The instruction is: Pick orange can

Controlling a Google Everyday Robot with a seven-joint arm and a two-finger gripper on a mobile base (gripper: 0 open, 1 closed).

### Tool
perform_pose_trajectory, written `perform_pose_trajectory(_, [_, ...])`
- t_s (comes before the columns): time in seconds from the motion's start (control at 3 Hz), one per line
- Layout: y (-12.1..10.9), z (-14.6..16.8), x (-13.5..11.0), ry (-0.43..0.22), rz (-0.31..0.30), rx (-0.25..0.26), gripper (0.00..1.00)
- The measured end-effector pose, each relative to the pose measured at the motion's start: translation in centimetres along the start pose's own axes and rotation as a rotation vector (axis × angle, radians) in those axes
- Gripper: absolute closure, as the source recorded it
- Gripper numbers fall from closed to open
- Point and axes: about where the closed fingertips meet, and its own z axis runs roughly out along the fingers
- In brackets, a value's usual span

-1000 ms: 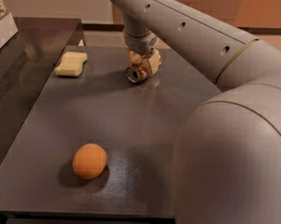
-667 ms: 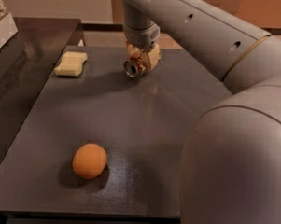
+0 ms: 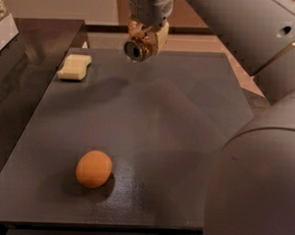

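Note:
My gripper (image 3: 143, 41) hangs from the arm at the top centre, raised above the far part of the dark tabletop (image 3: 186, 121). It is shut on the orange can (image 3: 139, 46), which lies sideways between the pale fingers (image 3: 162, 36) with its silver rimmed end facing the camera. The can is off the table; its shadow falls on the surface below and to the left.
A round orange fruit (image 3: 93, 168) sits near the front left of the table. A pale yellow sponge (image 3: 74, 67) lies at the far left. A darker counter (image 3: 22, 60) adjoins on the left. The robot's large arm and body (image 3: 263, 159) fill the right side.
The gripper has lifted the can up off the tabletop; it now hangs well above the surface. The fruit and sponge have not moved.

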Motion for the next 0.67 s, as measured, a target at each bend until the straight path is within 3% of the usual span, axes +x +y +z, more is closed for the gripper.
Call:
perform_pose_trajectory(0.33, [-0.56,-3.27,-0.67,-0.01,-0.028,0.052,1.0])
perform_pose_trajectory(0.67, [-0.57,-3.27,-0.67,-0.01,-0.028,0.052,1.0])
